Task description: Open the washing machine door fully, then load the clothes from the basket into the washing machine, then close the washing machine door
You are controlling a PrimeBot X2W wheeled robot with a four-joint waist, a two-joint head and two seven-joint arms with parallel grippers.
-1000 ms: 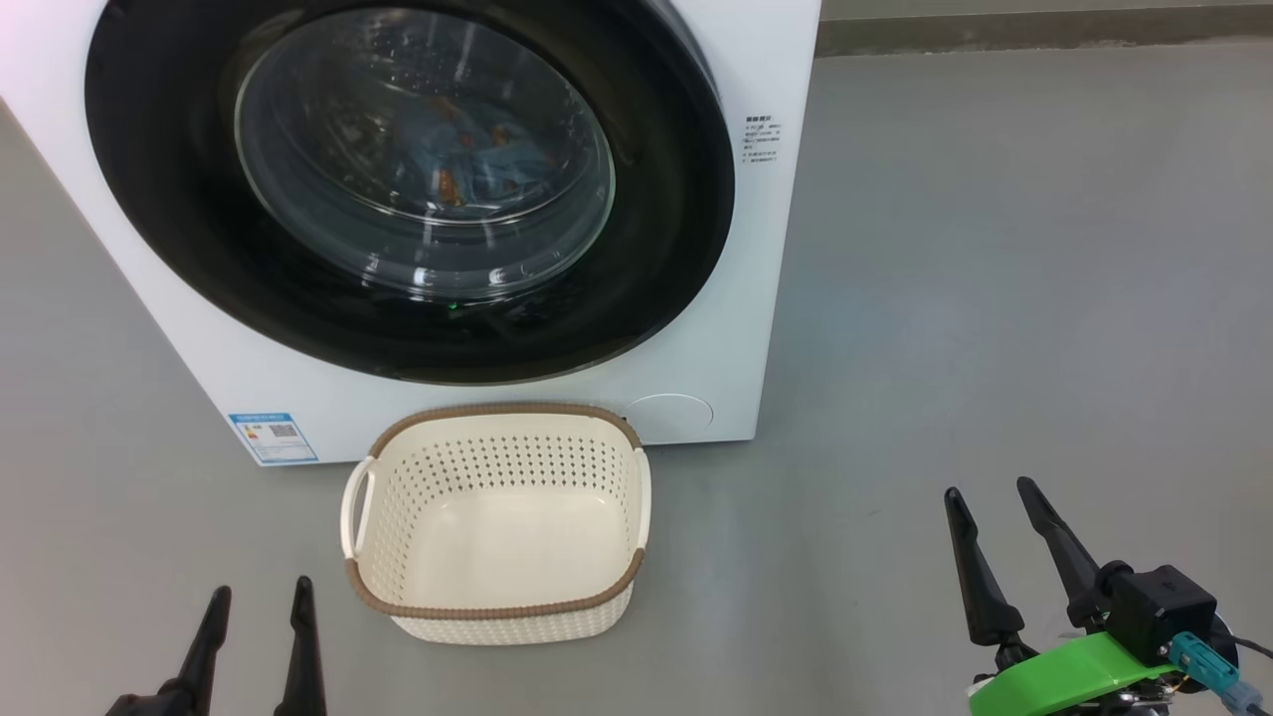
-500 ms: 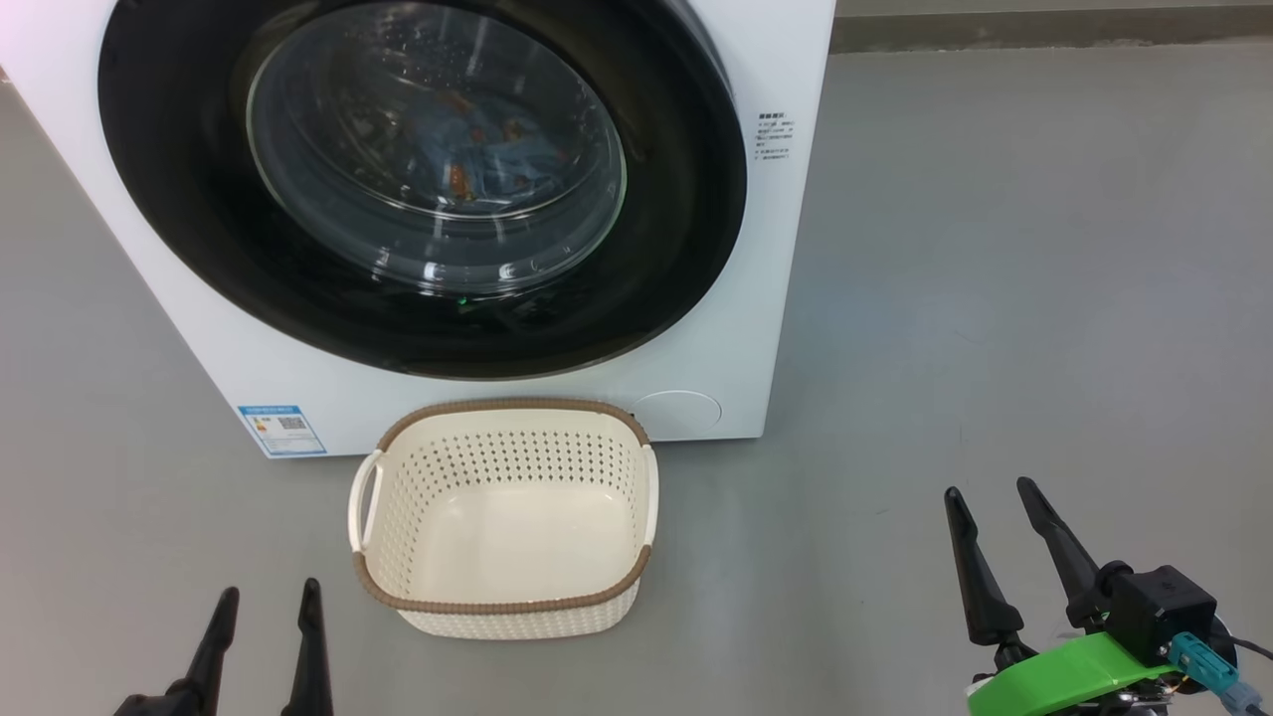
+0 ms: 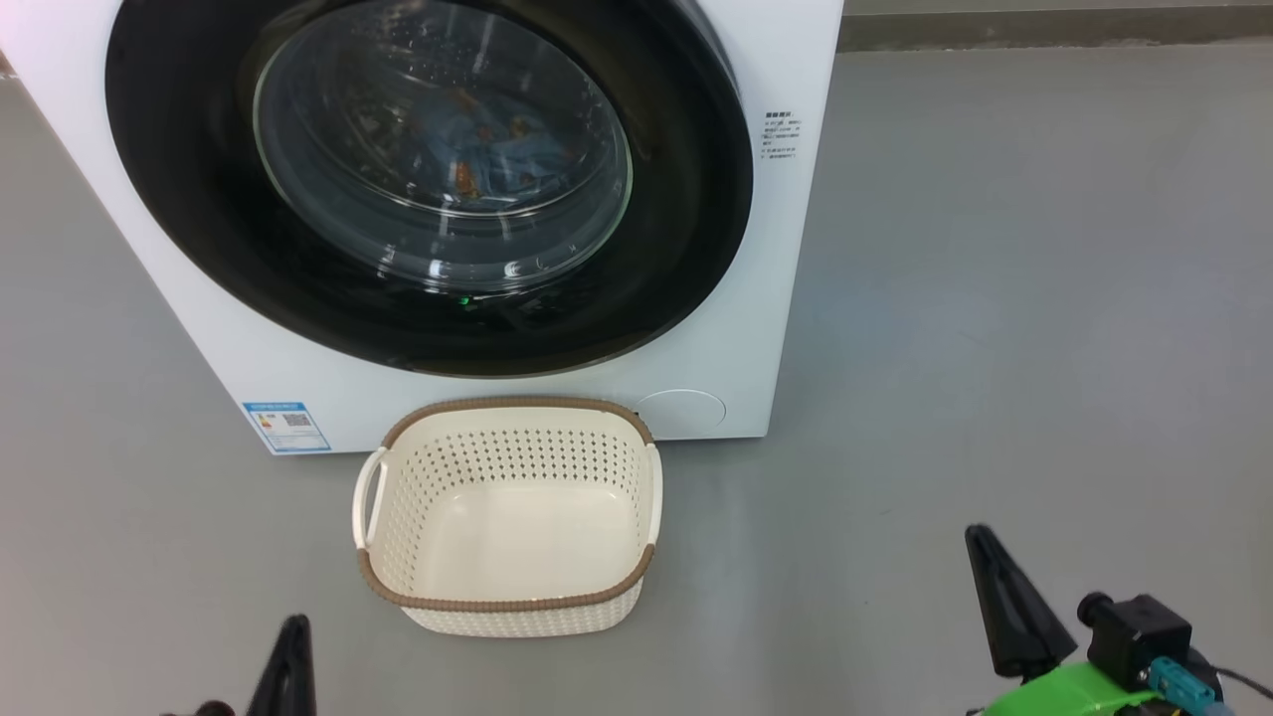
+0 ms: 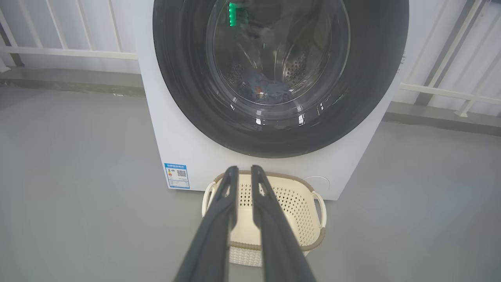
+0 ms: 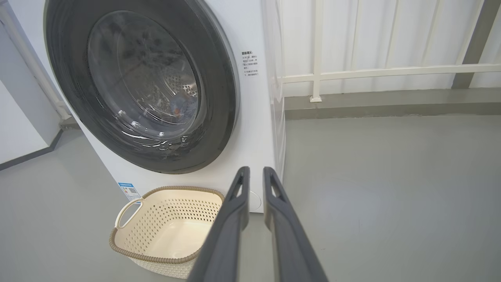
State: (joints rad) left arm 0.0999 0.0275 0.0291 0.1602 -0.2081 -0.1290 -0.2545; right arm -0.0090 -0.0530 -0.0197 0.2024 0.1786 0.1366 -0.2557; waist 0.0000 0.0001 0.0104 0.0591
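Observation:
The washing machine (image 3: 786, 259) stands ahead with its black-rimmed washing machine door (image 3: 199, 239) closed flat against the front. Through the glass I see the light-blue clothes (image 3: 487, 159) lying in the drum, and they also show in the left wrist view (image 4: 262, 88). The basket (image 3: 517, 406) sits on the floor against the machine's front and holds nothing. My left gripper (image 3: 293, 628) is at the lower left, short of the basket, its fingers together (image 4: 244, 168). My right gripper (image 3: 983, 542) is low at the right, clear of everything, fingers together (image 5: 256, 169) on nothing.
A blue label (image 3: 286, 426) and a round white cover (image 3: 681, 410) mark the machine's lower front. A white railing (image 5: 375, 72) and a raised kerb (image 3: 1044, 25) run behind the machine. Grey floor (image 3: 995, 328) spreads wide to the right.
Both grippers have gone from open to shut and sit lower in the head view. The head camera has shifted slightly, so the machine and basket appear a little further right.

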